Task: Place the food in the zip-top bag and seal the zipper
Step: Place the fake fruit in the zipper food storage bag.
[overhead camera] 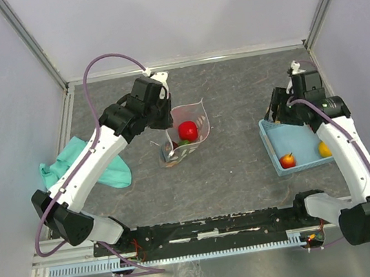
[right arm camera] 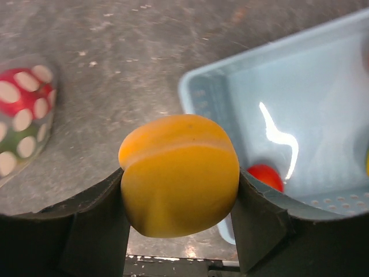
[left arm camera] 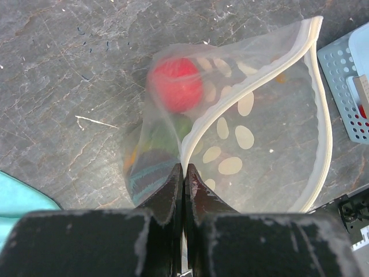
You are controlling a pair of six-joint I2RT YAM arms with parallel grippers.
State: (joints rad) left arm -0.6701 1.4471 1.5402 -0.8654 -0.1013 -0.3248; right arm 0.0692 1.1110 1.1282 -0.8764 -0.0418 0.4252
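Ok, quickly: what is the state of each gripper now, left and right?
Left gripper: closed, pinching the zipper edge of the zip-top bag.
Right gripper: closed on an orange-yellow toy fruit.

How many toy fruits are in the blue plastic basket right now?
2: a red-orange fruit in the blue plastic basket's near-left corner, a yellow one near-right. The right arm may hide others.

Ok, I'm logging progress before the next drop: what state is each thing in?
zip-top bag: open, red fruit inside
zipper: unsealed
left gripper: shut on the zip-top bag's rim
right gripper: shut on the orange-yellow fruit
blue basket: holds a red-yellow fruit and a yellow fruit
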